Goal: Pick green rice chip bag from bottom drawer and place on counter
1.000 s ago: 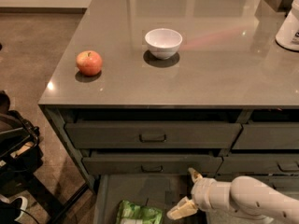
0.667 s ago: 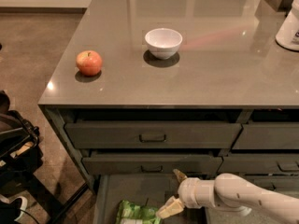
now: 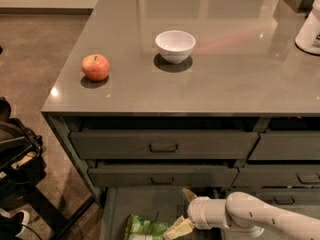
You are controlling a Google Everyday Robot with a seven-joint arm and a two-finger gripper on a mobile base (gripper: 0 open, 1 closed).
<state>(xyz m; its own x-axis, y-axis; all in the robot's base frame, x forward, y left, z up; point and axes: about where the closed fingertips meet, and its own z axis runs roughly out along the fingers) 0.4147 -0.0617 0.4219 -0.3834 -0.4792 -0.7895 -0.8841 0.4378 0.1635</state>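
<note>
The green rice chip bag point(image 3: 145, 228) lies crinkled on the floor of the open bottom drawer point(image 3: 145, 204), at the bottom edge of the camera view. My gripper point(image 3: 181, 211) reaches in from the right on a white arm, just right of the bag. One yellowish finger point(image 3: 178, 228) touches the bag's right edge, the other finger point(image 3: 188, 194) points up behind it. The jaws stand apart and hold nothing. The grey-brown counter point(image 3: 225, 79) lies above the drawers.
A white bowl point(image 3: 175, 45) and a red apple point(image 3: 95, 67) stand on the counter, with a white container point(image 3: 310, 28) at the far right. Two shut drawers with handles point(image 3: 163, 147) sit above the open one. Dark equipment point(image 3: 15, 154) stands on the floor at left.
My gripper and arm have moved left inside the drawer, from well right of the bag to its right edge. The bag has not moved.
</note>
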